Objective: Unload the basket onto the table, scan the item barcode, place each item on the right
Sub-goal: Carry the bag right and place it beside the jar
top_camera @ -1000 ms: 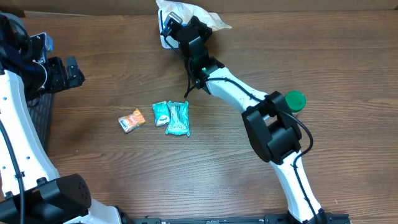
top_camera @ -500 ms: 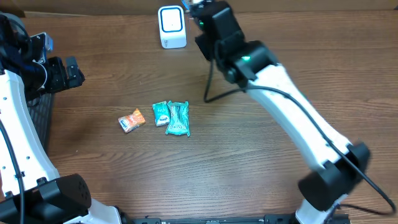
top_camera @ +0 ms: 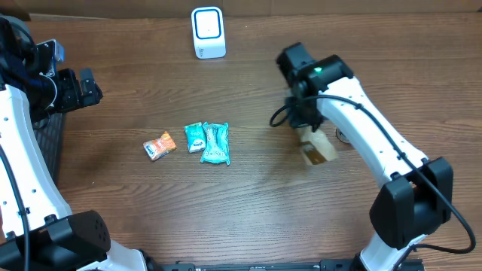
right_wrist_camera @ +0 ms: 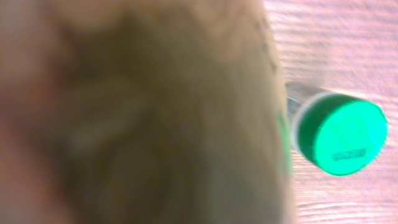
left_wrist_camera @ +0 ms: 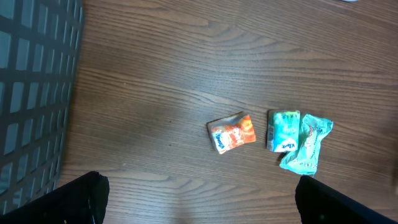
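Observation:
The white barcode scanner (top_camera: pixel 208 31) stands upright at the back edge of the table. My right gripper (top_camera: pixel 307 134) is well to its right and nearer the front, shut on the item, a tan packet (top_camera: pixel 318 148) that hangs low over the table. That same tan packet (right_wrist_camera: pixel 143 112) fills most of the right wrist view as a blur and hides the fingers. Far to the left, my left gripper (top_camera: pixel 83 86) is held high and open; its dark fingertips (left_wrist_camera: pixel 87 196) show at the bottom corners of the left wrist view with nothing between them.
An orange packet (top_camera: pixel 160 145) and two teal packets (top_camera: pixel 195 138) (top_camera: pixel 216 143) lie left of centre, also showing in the left wrist view as the orange packet (left_wrist_camera: pixel 231 132) and two teal packets (left_wrist_camera: pixel 283 130). A green-capped bottle (right_wrist_camera: pixel 339 134) stands just beside the held item. A black mesh basket (left_wrist_camera: pixel 31 93) sits at the far left.
My right arm swung from in front of the scanner to the right and toward the front, carrying the item down near the table. The left arm has not moved.

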Robot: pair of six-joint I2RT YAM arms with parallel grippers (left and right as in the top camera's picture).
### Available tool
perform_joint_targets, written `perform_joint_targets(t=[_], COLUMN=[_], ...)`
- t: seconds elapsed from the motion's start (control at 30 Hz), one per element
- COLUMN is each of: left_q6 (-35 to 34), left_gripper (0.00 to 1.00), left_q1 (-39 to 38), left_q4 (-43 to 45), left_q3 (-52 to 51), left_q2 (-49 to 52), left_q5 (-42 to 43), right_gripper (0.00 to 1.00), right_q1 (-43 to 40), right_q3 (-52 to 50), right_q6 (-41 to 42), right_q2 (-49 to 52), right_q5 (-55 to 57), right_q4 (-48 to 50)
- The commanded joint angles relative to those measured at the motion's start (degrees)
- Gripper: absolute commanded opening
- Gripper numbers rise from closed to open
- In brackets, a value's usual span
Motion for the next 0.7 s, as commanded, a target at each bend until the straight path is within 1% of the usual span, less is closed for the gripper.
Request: perform_joint_targets(t=[0.0,0.2,0.33,0.6,0.67], left_q6=[1.14,1.11,1.11,1.11,1.11], left_gripper=[0.99,1.0,0.99,0.99,0.99], left_q1=[0.09,0.09,0.09,0.09,0.09], left_q4=[0.11,0.11,0.13,0.13,0.11], left_q3=[0.11,0.11,0.11,0.11,0.11], left_q2=[0.07,0.07,0.07,0.07,0.07], left_q5=[0.11,0.09,0.09,0.11,0.11], right_gripper=[0.04,0.04,0.04,0.04,0.04], right_q1=[-4.42,-11.65,-15.96,-20.06,-20.2], right_q3=[-3.28,-8.5,-9.51,-9.64,-9.64], right_q6=[1.27,0.83,0.63,0.48,-2.01], right_q2=[-0.17,-0.17,-0.17,-0.17,-0.17], right_q5=[3.45,4.07,4.04,3.08,-0.2], right_q4=[1.57,4.11,4.44,5.68,6.64])
